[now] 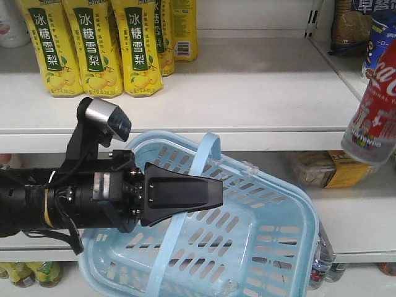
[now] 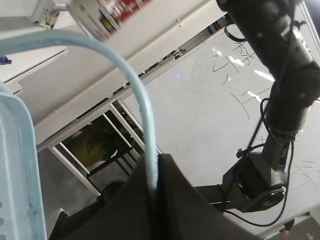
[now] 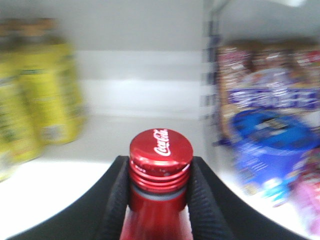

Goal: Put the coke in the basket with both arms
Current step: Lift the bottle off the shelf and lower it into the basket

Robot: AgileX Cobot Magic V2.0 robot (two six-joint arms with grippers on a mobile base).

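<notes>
Cap: coke neck clamped between right hand fingers.
Handle: left hand closed on basket hoop.
Room: coke hangs beyond basket's right rim, apart, before shelf edge.

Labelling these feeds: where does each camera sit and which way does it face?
Front: before the shelves, facing them; left arm, jaws clamping the basket handle.
Left wrist: on that arm, looking up along the handle; right arm shows.
Right wrist: behind jaws gripping the coke, facing the shelves.
Shared: the coke, in all three.
</notes>
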